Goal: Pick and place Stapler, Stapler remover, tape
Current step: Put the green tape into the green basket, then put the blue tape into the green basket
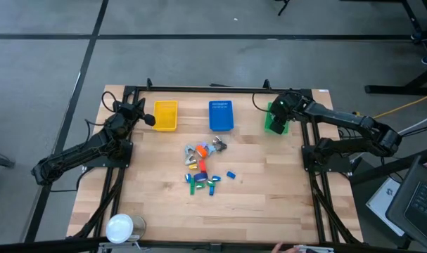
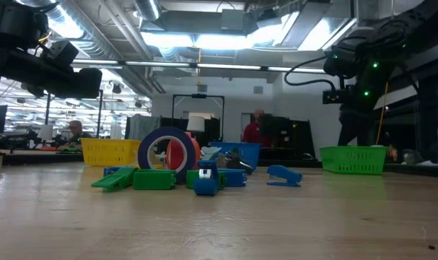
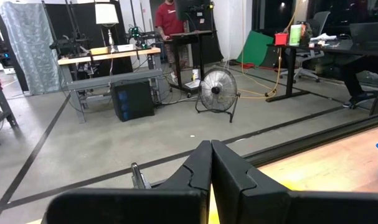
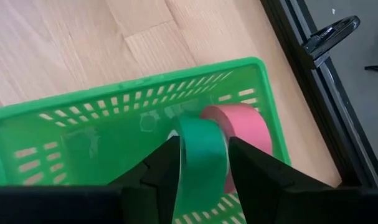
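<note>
1. The right gripper [image 4: 203, 163] hangs directly over the green perforated plastic basket [image 4: 64, 134], which stands at the far right edge of the wooden table [image 1: 269, 183].
2. Between its two dark fingers [image 4: 164, 168] sits a green roll of tape [image 4: 201, 155], standing on its edge. The fingers are only narrowly apart, about the width of the roll. The right wrist view does not show for sure if they press the roll or are just clear of it.
3. Just beside the green roll, on the side away from the gripper, a pink roll of tape [image 4: 248, 130] lies inside the same basket and touches the green roll.
4. The left gripper [image 3: 210, 165] waits just left of the yellow plastic basket [image 1: 165, 115] at the far left side of the table; its fingers are pressed together and hold nothing.
5. Well apart from both grippers, near the middle of the table, lies a heap of small items [image 1: 202, 169].
6. In the low view this heap shows a big blue roll of tape [image 2: 168, 152] with a red roll [image 2: 177, 154] behind it, flat green plastic pieces [image 2: 143, 178] and small blue plastic pieces [image 2: 283, 175].
7. A blue perforated plastic basket [image 1: 221, 115] stands between the yellow basket and the green one, along the far edge.
8. A white round container [image 1: 119, 228] stands at the near left corner of the table, far from both grippers.
9. Behind the table, a person in a red shirt [image 2: 255, 130] is in the room.
</note>
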You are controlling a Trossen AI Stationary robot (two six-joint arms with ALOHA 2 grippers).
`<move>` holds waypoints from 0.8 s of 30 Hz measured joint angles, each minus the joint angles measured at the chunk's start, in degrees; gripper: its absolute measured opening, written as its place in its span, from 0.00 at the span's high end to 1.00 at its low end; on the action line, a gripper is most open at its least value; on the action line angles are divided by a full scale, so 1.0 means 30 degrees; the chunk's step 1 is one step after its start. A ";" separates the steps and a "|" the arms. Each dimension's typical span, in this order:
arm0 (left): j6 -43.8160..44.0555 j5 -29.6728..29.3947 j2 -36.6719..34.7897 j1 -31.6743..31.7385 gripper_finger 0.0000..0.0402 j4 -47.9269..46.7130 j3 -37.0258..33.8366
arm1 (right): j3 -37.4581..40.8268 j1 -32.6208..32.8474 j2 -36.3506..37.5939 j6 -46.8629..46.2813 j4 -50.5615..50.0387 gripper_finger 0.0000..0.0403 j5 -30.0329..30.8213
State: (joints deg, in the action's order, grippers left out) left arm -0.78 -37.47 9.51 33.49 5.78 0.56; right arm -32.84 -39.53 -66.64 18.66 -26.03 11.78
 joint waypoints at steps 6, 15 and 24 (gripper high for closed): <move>0.0001 0.0000 -0.0005 0.0001 1.00 0.0000 0.0000 | -0.1255 0.0000 -0.0002 0.0078 -0.1018 0.65 -0.0430; -0.0006 -0.0001 -0.0001 -0.0004 1.00 0.0006 -0.0001 | -0.3462 0.0920 0.0003 -0.0223 -0.3471 0.64 -0.2129; -0.0002 -0.0001 -0.0003 -0.0002 1.00 0.0003 -0.0001 | -0.4596 0.3994 0.0003 -0.2336 -0.3734 0.64 -0.2140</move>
State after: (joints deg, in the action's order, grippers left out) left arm -0.79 -37.47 9.51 33.49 5.79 0.56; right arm -46.63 -27.55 -66.63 11.66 -37.23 5.36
